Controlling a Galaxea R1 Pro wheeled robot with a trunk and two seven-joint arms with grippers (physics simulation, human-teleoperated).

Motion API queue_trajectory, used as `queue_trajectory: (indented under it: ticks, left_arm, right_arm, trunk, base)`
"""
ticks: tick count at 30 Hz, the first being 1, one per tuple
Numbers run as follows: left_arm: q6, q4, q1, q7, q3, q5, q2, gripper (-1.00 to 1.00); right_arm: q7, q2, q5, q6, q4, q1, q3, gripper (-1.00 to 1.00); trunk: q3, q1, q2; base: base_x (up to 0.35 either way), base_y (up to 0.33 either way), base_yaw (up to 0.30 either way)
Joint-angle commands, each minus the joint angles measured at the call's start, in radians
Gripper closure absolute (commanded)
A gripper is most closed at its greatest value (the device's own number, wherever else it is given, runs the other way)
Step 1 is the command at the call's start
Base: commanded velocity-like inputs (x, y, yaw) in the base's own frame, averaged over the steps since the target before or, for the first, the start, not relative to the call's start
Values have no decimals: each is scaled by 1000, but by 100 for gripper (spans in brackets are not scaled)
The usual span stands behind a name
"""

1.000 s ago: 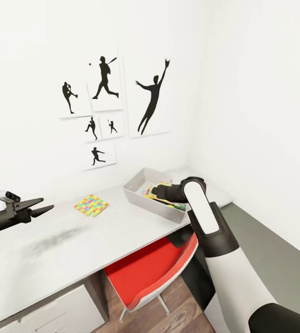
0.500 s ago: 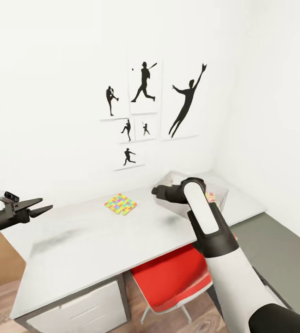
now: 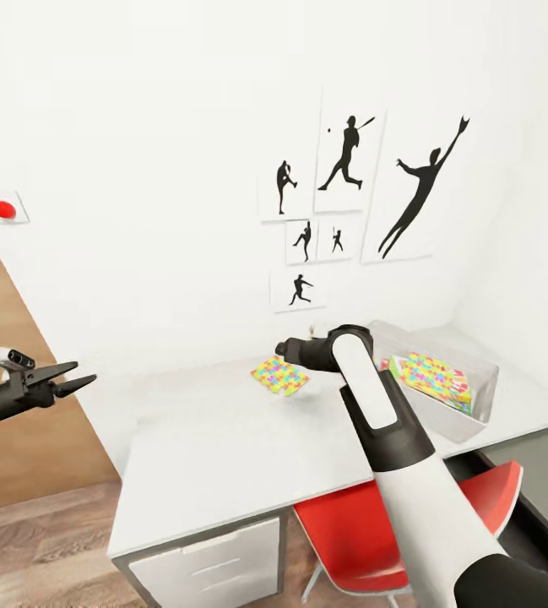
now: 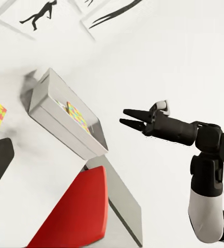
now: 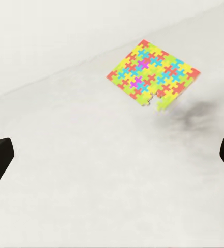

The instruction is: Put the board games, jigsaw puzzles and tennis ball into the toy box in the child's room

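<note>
A jigsaw puzzle (image 3: pixel 279 374) of yellow, pink, green and blue pieces lies flat on the pale grey table (image 3: pixel 223 447). My right gripper (image 3: pixel 281 347) hovers open just above and beside it. In the right wrist view the puzzle (image 5: pixel 152 76) lies ahead of the gripper (image 5: pixel 112 155), with nothing between the spread fingertips. The grey toy box (image 3: pixel 432 420) stands to the right on the table, with another puzzle (image 3: pixel 430 374) on top of printed game boxes. My left gripper (image 3: pixel 69 378) hangs open and empty off the table's left end. The bed and the tennis ball are out of view.
A red chair (image 3: pixel 349 540) is tucked under the table beside white drawers (image 3: pixel 214 561). Black sports prints (image 3: pixel 345 156) hang on the white wall. A brown wood panel (image 3: pixel 29 439) stands at the left, above wood-plank floor. The left wrist view shows the toy box (image 4: pixel 55 116), chair (image 4: pixel 75 212) and right gripper (image 4: pixel 126 117).
The camera has turned left, shifting the scene to the right. My right gripper has left the toy box and now hovers by the loose puzzle. The left gripper keeps its pose.
</note>
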Motion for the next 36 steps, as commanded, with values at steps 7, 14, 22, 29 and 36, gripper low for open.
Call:
queue_trajectory:
  ticks: [7, 14, 22, 29, 36]
  left_arm:
    - [5, 0, -1, -4, -2, 1, 0, -100]
    - [4, 0, -1, -5, -2, 2, 0, -100]
    - [4, 0, -1, -5, -2, 2, 0, -100]
    - [4, 0, -1, -5, -1, 2, 0, -100]
    - [3, 0, -1, -4, -1, 2, 0, -100]
  right_arm:
    - [-10, 0, -8, 4, -1, -1, -1, -100]
    - [-10, 0, -8, 4, -1, -1, -1, -100]
    - [-10, 0, -8, 5, -2, -1, -1, -100]
    - [-10, 0, -11, 5, -2, -1, -2, -100]
    - [-10, 0, -11, 4, -1, -1, -3, -100]
  trunk:
    - [-2, 1, -2]
    - [-2, 1, -2]
    - [-2, 1, -2]
    - [-2, 1, -2]
    - [-2, 1, -2]
  base:
    - [32, 48, 282]
    - [11, -189, 284]
    - [83, -63, 287]
    - [193, -38, 285]
    - [246, -78, 121]
